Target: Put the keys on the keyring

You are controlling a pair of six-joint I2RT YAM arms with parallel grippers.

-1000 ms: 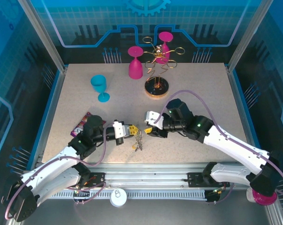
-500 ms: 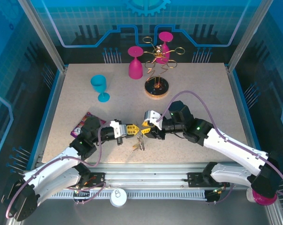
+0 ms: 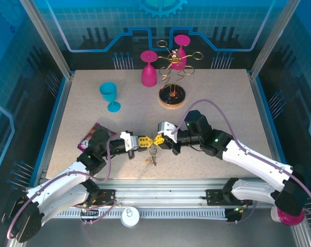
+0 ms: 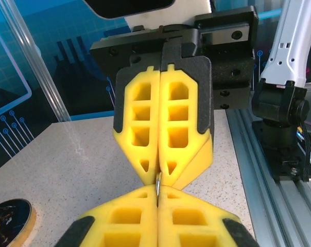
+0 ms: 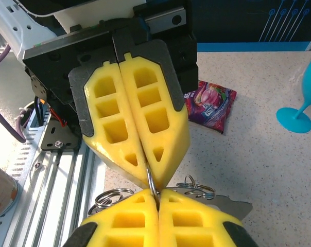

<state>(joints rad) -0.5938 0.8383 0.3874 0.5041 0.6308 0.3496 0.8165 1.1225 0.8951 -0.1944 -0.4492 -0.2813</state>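
The left gripper (image 3: 144, 140) and the right gripper (image 3: 158, 141) meet tip to tip. Each has its yellow foam fingers pressed together, pinching the same thin silver wire keyring (image 5: 152, 181). The step looks like passing that wire from one gripper to the other. One gripper should probably anchor firmly while the other lets go, since a tug could slip the wire free. The small brassy-silver metal keys (image 3: 152, 153) dangle just below the tips, above the speckled beige desk (image 3: 222, 108).
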